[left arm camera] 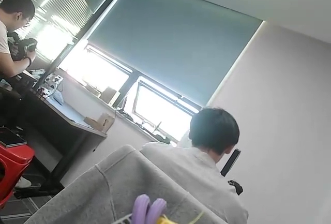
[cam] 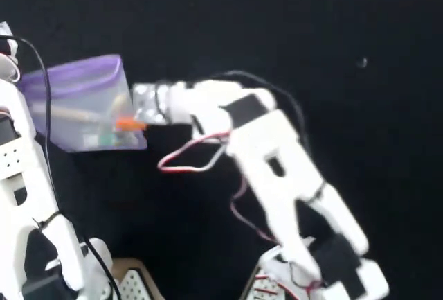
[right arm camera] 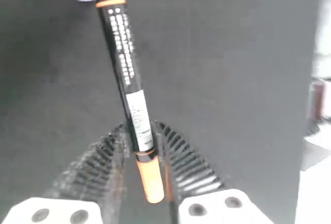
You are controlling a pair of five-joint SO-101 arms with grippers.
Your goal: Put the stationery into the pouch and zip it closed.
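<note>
Inserting the marker (right arm camera: 126,79) into the pouch (cam: 83,99) is the step in hand, as I judge it. The marker is black with orange ends; in the high view its far orange tip sits at the pouch's side edge nearest the right arm; I cannot tell whether that tip is already inside the mouth or just against the plastic. The pouch is translucent with a purple band along its far edge; it already holds a pale stick-shaped item and something small and green; I cannot tell whether it rests flat on the black table (cam: 346,71) or is held up. The right gripper (right arm camera: 140,129) is clamped on the marker near its rear orange end, one jaw tight on each side of the barrel. The left arm (cam: 28,175) stands at the pouch's opposite side; its gripper is shut.

The next move is to get the marker in through the pouch's mouth at the purple band; I would release only once most of the barrel is inside. Zipping is not yet done; it will need the pouch steadied against the pull.
</note>
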